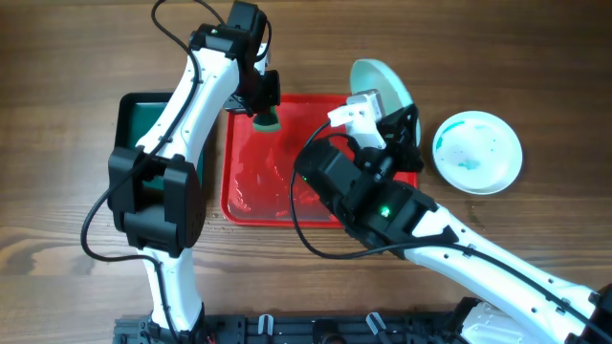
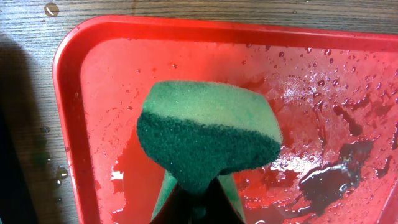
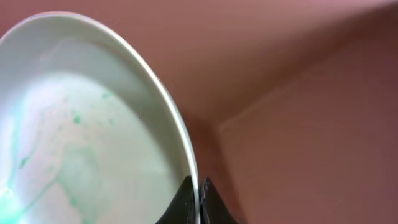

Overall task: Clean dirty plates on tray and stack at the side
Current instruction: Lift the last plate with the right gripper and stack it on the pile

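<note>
Wooden counter (image 1: 57, 191), wet red tray (image 1: 258, 205) — left gripper (image 1: 263, 100) clamped on a green sponge (image 2: 208, 134) over it. The right gripper (image 3: 198, 199) pinches the rim of a tilted, seemingly aqua plate (image 3: 81, 137) at its far-right corner; a smeared plate (image 1: 478, 151) lies beside.

- Your red tray (image 2: 106, 81) looks like smooth glossy plastic. It's shiny all over, with water beads and dark wet patches on the surface.
- The sponge (image 2: 205, 134) has two layers. One is pale green soft foam with fine pores, the other a darker green scouring face that looks coarse and matt.
- The pale plate (image 3: 81, 124) looks smooth and glazed with a soft sheen, and thin teal streaks are smeared across it.
- The table (image 1: 57, 57) is matt brown wood grain.
- Your arm shells (image 1: 182, 103) are smooth white plastic.
</note>
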You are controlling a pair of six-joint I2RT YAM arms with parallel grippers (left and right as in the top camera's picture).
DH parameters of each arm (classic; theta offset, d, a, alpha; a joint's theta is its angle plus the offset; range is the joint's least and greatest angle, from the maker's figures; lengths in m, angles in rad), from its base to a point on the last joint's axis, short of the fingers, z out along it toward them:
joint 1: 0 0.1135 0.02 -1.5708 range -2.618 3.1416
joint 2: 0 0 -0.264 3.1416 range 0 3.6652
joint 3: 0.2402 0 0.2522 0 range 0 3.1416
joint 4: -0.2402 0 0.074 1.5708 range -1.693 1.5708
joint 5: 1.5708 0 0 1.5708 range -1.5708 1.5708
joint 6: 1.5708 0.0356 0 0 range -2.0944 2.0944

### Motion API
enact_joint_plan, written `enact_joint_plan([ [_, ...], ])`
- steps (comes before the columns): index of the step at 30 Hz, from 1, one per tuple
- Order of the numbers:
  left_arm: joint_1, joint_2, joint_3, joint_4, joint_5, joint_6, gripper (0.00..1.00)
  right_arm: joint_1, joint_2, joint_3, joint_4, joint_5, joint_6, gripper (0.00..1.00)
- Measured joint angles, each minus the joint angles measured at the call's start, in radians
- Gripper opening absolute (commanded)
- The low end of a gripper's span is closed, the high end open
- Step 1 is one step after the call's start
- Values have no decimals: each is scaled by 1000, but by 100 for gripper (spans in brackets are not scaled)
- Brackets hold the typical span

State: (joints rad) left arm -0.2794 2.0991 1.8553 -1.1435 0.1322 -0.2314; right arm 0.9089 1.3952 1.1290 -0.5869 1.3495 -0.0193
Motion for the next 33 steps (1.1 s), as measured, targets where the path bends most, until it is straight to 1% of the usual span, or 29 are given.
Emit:
enact_joint_plan([
  [1, 0, 0, 0, 0, 0, 0, 4, -1, -1, -1, -45, -136, 23, 4],
  [2, 0, 0, 0, 0, 0, 0, 4, -7, -1, -2, -84, -267, 87, 4],
  [4, 0, 0, 0, 0, 0, 0, 4, -47, -2, -15, -156, -484, 262, 4],
  [5, 0, 0, 0, 0, 0, 0, 4, -98, -2, -35, -186, -628, 383, 4],
  [7, 0, 0, 0, 0, 0, 0, 4, -192, -1, -54, -191, -817, 477, 4],
  [8, 0, 0, 0, 0, 0, 0, 4, -248, -1, -61, -190, -901, 498, 4],
  [9, 0, 0, 0, 0, 0, 0, 4, -335, -1, -63, -183, -1021, 501, 4],
  [12, 0, 0, 0, 0, 0, 0, 4, -585, -2, -63, -169, -1234, 494, 4],
  [14, 0, 0, 0, 0, 0, 0, 4, -787, -1, -63, -171, -1341, 486, 4],
  [17, 0, 0, 0, 0, 0, 0, 4, -1042, -1, -72, -183, -1406, 456, 4],
  [19, 0, 0, 0, 0, 0, 0, 4, -1142, -2, -110, -162, -1416, 444, 4],
  [21, 0, 0, 0, 0, 0, 0, 4, -1250, -2, -196, -99, -1395, 441, 4],
  [24, 0, 0, 0, 0, 0, 0, 4, -1321, -2, -311, 23, -1367, 441, 4],
  [25, 0, 0, 0, 0, 0, 0, 4, -1332, -2, -331, 59, -1363, 441, 16],
  [26, 0, 0, 0, 3, 0, 0, 4, -1334, -2, -341, 88, -1359, 441, 19],
  [27, 0, 0, 0, 4, 0, 0, 4, -1333, -2, -344, 111, -1359, 439, 27],
  [28, 0, 0, 0, 7, 0, 0, 4, -1334, 3, -344, 149, -1353, 443, 34],
  [29, 0, 0, 0, 8, 0, 0, 4, -1334, 11, -344, 164, -1352, 439, 45],
  [30, 0, 0, 0, 8, 0, 0, 4, -1334, 18, -344, 180, -1354, 442, 59],
  [33, 0, 0, 0, 8, 0, 0, 4, -1334, 26, -343, 185, -1413, 427, 65],
])
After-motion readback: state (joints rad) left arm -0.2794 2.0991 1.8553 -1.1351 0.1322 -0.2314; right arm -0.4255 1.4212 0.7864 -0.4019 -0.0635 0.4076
